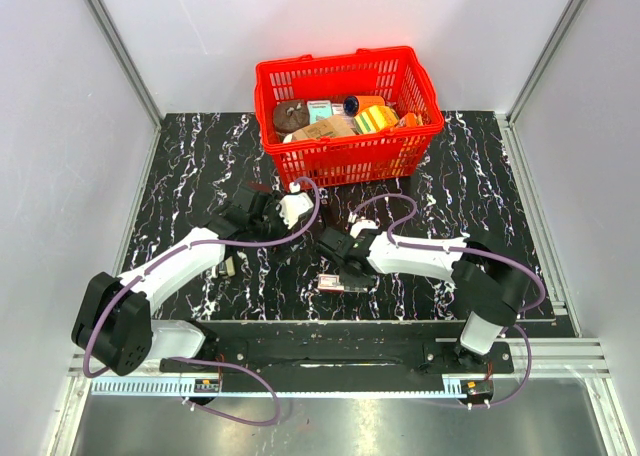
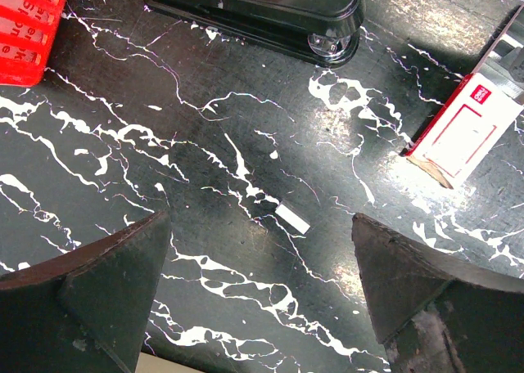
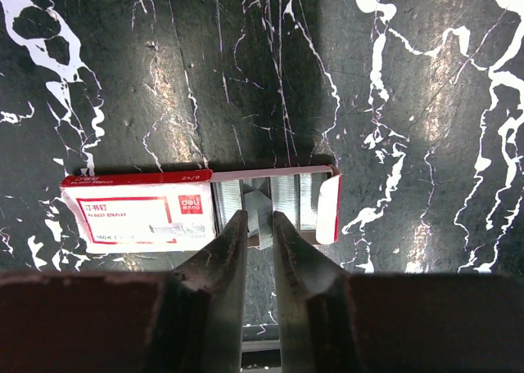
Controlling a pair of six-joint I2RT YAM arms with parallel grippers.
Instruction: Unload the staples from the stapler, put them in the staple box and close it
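The black stapler (image 2: 254, 5) lies closed on the marble table at the top of the left wrist view; from above it is a dark shape (image 1: 328, 241) beside the right gripper. A red and white staple box (image 3: 139, 213) lies open, with rows of staples showing, and also shows in the other two views (image 1: 338, 282) (image 2: 463, 128). My right gripper (image 3: 260, 217) is over the box's open end, shut on a tilted strip of staples (image 3: 264, 208). My left gripper (image 2: 260, 222) is open and empty above the table. A small pale staple strip (image 2: 292, 218) lies ahead of it.
A red plastic basket (image 1: 350, 158) holding several packaged items stands at the back of the table, its corner in the left wrist view (image 2: 24, 29). White walls and metal frame rails enclose the table.
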